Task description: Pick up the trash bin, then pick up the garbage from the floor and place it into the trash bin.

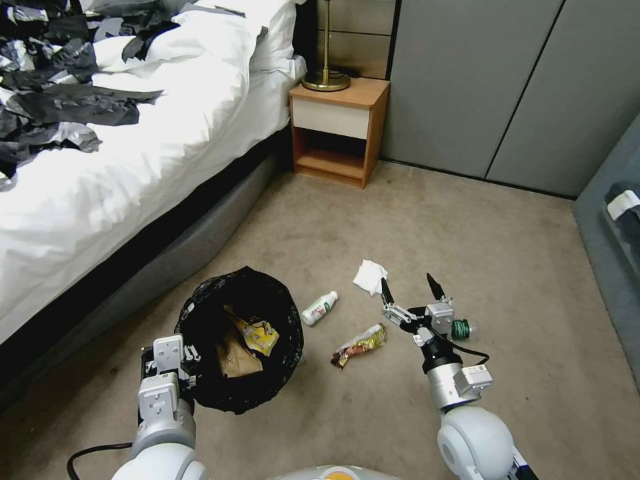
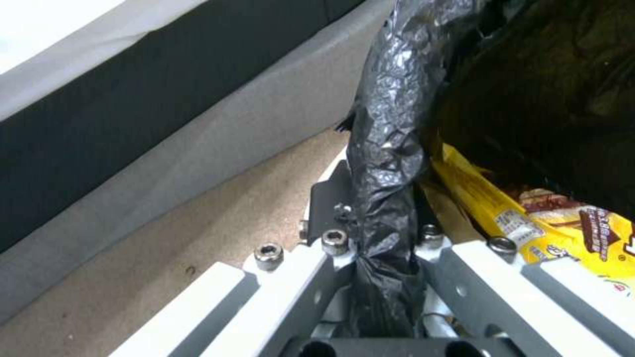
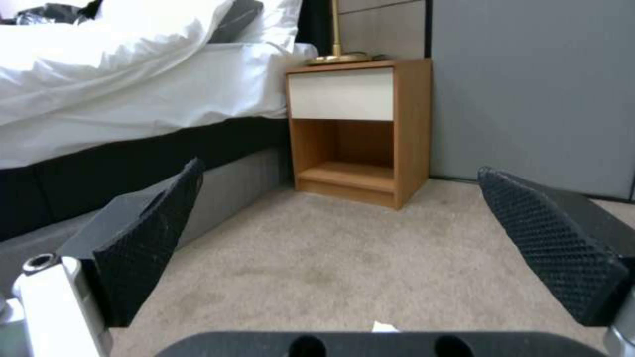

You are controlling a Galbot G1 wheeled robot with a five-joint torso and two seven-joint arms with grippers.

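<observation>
Left claw pinching the bin rim, right one spread wide over litter.

My left gripper clamps the round black bag-lined trash bin; my right gripper hangs above the white crumpled tissue. It's probably feather-light, so pinch its middle.

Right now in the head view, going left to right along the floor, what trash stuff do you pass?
trash bin held by the left gripper → white bottle → gold snack wrapper → open right gripper → green bottle
</observation>
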